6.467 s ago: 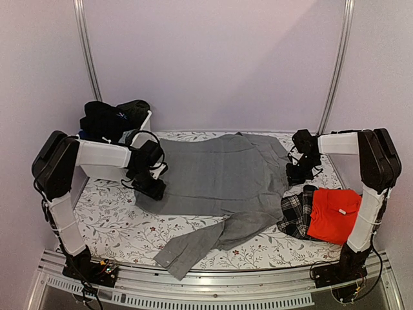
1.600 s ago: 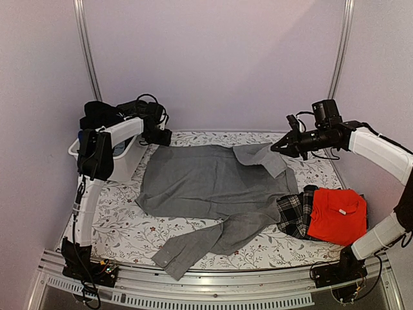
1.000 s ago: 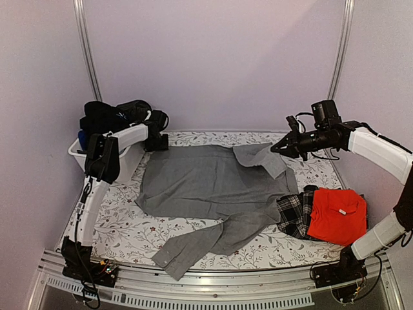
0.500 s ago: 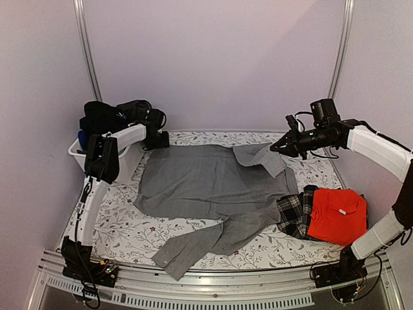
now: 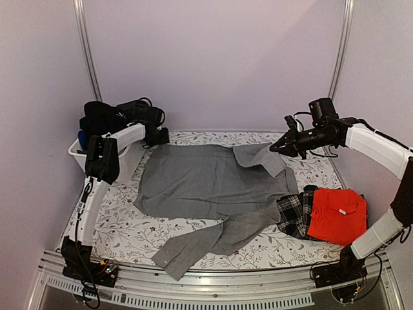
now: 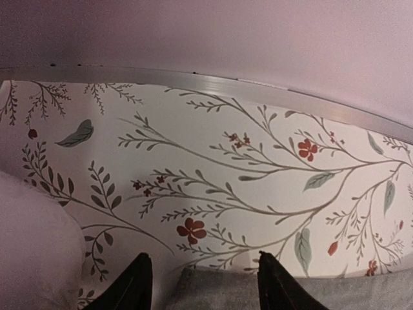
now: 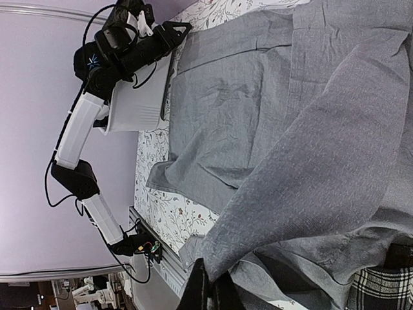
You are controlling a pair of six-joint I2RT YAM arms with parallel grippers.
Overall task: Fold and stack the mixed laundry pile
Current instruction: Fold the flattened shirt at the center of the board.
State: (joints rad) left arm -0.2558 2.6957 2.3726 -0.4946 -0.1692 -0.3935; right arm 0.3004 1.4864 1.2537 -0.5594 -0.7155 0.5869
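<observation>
A grey long-sleeved shirt (image 5: 206, 181) lies spread across the floral table, one sleeve trailing toward the near edge. My right gripper (image 5: 279, 147) is shut on a fold of its far right part and holds it lifted; in the right wrist view the fingers (image 7: 208, 290) pinch grey cloth (image 7: 322, 168). My left gripper (image 5: 158, 137) hovers at the shirt's far left corner. Its fingers (image 6: 132, 287) stand apart, with the grey edge (image 6: 219, 290) lying between them. A red shirt (image 5: 335, 213) and plaid cloth (image 5: 295, 213) lie stacked at the right.
A white tub (image 5: 126, 161) at the far left holds black garments (image 5: 106, 116) and a blue piece (image 5: 82, 137). The metal rail (image 6: 258, 84) and back wall run just beyond the left gripper. Upright poles stand at both rear corners.
Since the earliest frame both arms moved from the shirt's sides to its far edge, and the right one lifted the far right part. Over the last second almost nothing shifted.
</observation>
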